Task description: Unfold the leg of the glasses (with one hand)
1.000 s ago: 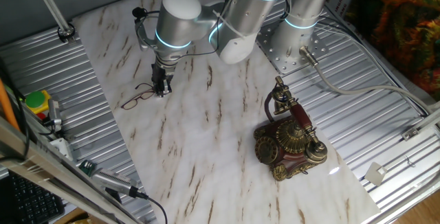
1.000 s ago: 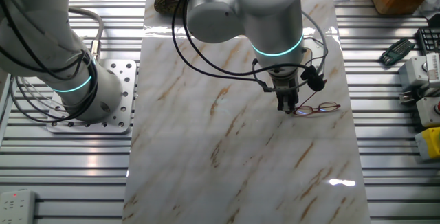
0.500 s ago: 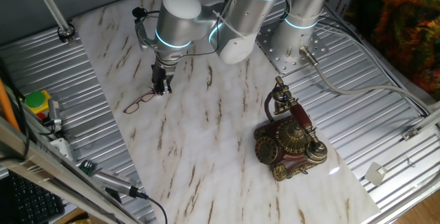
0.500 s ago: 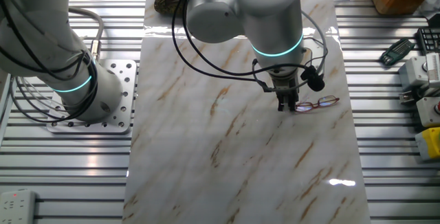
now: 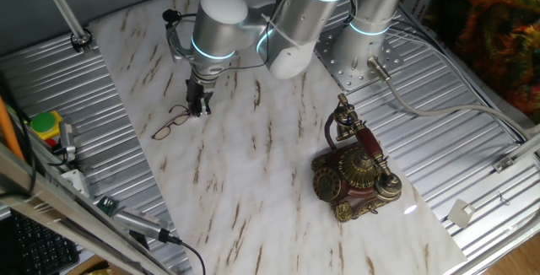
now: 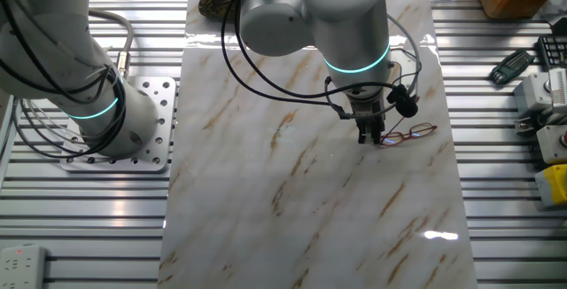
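Antique telephone [image 5: 353, 172] at the near right of the marbled surface [image 5: 253, 182], well apart from the rest. Farther back left, glasses [image 5: 171, 124] lie on the marble, one end under the gripper [image 5: 197, 110]. Gripper points straight down; fingers close together at the frame, grip itself cannot be made out.

Bright, even light from above; both pictures are sharp. A white glare spot shines on the marble desk [image 6: 440, 234].

Marble-patterned tabletop [image 5: 253, 182], ribbed metal surround [image 5: 51, 89]
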`<action>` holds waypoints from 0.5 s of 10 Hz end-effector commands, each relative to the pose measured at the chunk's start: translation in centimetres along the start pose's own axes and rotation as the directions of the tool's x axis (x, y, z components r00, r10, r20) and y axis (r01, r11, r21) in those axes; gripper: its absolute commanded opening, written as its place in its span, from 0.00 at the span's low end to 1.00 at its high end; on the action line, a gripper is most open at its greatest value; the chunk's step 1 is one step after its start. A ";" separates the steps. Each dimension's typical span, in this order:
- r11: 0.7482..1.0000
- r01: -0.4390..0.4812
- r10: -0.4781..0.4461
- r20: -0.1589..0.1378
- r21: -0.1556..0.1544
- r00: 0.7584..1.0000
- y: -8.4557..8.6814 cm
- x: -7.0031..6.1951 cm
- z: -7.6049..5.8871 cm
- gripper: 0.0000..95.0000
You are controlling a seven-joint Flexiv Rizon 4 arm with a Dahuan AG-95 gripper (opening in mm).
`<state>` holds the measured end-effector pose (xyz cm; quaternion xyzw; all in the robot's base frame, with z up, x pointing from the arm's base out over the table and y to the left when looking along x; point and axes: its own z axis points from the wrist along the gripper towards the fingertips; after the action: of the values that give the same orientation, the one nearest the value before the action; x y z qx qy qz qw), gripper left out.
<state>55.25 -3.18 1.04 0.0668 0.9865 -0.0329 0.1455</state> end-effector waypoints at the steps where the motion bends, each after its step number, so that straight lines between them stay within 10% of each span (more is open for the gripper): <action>1: 1.000 0.001 -0.001 -0.004 -0.006 1.000 0.0 -0.1 -0.4 0.00; 5: 1.000 0.003 -0.003 -0.011 -0.011 1.000 0.1 -0.4 -1.4 0.00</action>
<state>55.36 -3.05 2.56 0.0642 0.9875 -0.0273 0.1413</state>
